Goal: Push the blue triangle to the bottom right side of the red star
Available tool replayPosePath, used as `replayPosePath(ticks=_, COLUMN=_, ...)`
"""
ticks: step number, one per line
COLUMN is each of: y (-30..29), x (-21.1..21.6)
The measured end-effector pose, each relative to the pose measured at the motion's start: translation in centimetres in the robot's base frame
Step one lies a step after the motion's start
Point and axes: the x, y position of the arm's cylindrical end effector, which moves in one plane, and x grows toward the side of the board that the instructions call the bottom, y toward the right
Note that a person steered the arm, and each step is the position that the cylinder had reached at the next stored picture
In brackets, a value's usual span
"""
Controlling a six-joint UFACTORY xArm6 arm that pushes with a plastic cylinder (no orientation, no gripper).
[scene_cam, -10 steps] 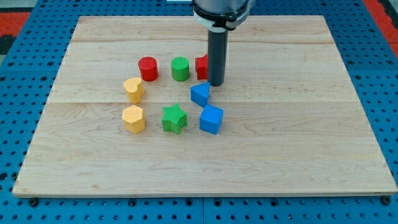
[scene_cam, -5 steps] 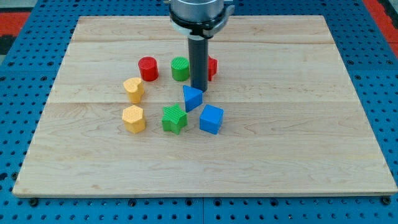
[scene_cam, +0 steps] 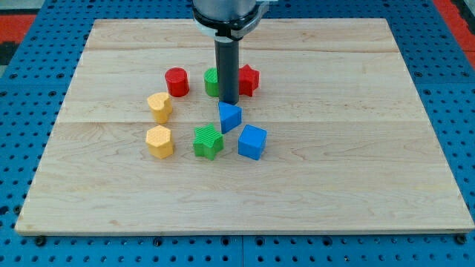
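Observation:
The blue triangle (scene_cam: 230, 117) lies near the board's middle, below and a little left of the red star (scene_cam: 249, 79). My tip (scene_cam: 228, 101) stands just above the triangle's upper edge, touching or nearly touching it. The rod covers the gap between the green cylinder (scene_cam: 211, 81) and the red star, hiding part of each.
A red cylinder (scene_cam: 177, 81) sits left of the green cylinder. A yellow heart (scene_cam: 159, 107) and a yellow hexagon (scene_cam: 159, 141) lie at the left. A green star (scene_cam: 208, 142) and a blue cube (scene_cam: 252, 142) flank the triangle from below. The wooden board (scene_cam: 356, 148) carries them all.
My tip has moved left from beside the red star to above the blue triangle. The triangle shifted slightly left and turned. The red star now shows more fully.

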Motion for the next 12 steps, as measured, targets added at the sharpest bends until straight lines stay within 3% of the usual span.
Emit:
replayPosePath(ticks=4, y=-3.0, x=0.4)
replayPosePath(ticks=8, y=-3.6, x=3.8)
replayPosePath(ticks=12, y=0.4, x=4.1)
